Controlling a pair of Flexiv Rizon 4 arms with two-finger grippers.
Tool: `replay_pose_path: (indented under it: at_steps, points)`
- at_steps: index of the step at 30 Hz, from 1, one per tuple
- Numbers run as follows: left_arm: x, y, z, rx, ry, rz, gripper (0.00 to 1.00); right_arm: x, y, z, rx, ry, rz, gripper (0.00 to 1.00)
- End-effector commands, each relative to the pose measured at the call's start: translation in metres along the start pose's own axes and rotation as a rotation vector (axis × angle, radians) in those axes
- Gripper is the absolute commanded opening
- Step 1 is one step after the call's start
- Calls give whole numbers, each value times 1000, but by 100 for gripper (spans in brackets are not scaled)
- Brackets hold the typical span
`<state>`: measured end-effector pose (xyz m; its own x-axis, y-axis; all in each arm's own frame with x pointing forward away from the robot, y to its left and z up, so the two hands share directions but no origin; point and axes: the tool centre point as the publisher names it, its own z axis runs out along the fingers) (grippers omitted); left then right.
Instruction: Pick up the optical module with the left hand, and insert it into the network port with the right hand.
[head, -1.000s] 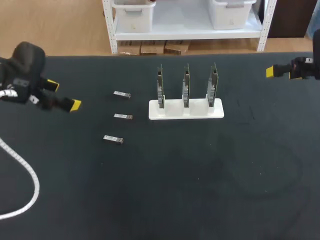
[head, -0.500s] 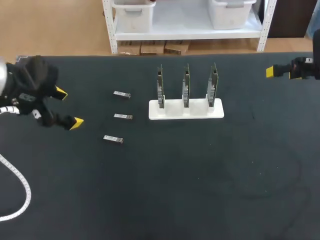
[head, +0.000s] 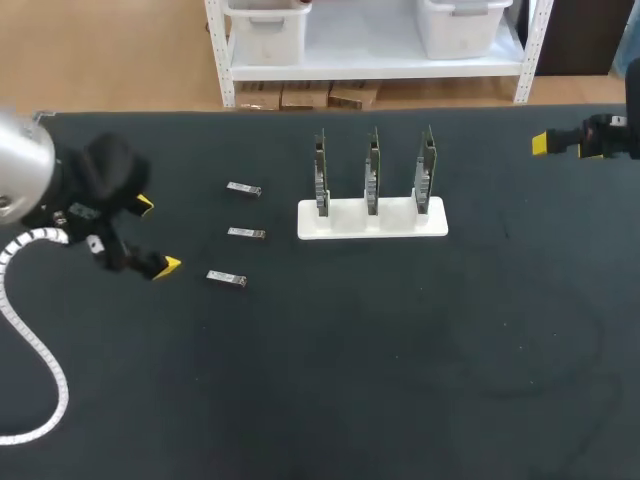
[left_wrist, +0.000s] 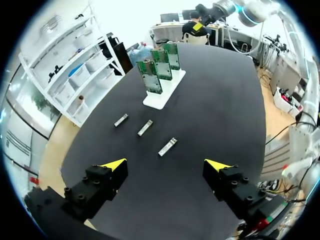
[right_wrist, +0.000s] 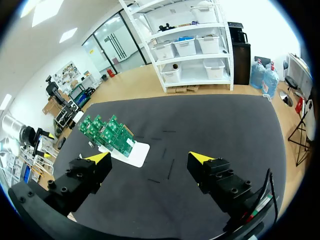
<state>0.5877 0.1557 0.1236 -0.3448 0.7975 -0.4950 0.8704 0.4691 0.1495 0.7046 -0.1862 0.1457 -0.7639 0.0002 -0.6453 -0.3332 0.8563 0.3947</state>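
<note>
While white holder (head: 396, 223) carries three boards (head: 372, 172) ; three modules (head: 246, 233) lie beside

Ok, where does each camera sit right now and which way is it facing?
Head: fixed above and behind, looking down on the table; left end effector and right end effector show at the sides.
Left wrist: on the left arm, facing past its open fingers over three modules to the stand.
Right wrist: on the right arm, facing past its open fingers across the table to the stand.
Shared: both wrist views show the stand, from opposite ends.
</note>
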Motion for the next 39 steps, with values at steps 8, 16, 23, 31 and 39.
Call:
replay_pose_path:
  at_steps: [8,16,23,31,39]
  points:
    - [-6,3,2,20,29,-22,100,0,1,-1,3,1,0,100]
    - [-6,3,2,20,29,-22,100,0,1,-1,3,1,0,100]
    - [-6,3,2,20,29,-22,100,0,1,-1,3,1,0,100]
    - [-48,-5,2,89,161,270,100,0,1,-1,3,1,0,100]
    - [-83,-44,6,205,306,535,100,0,1,-1,3,1,0,100]
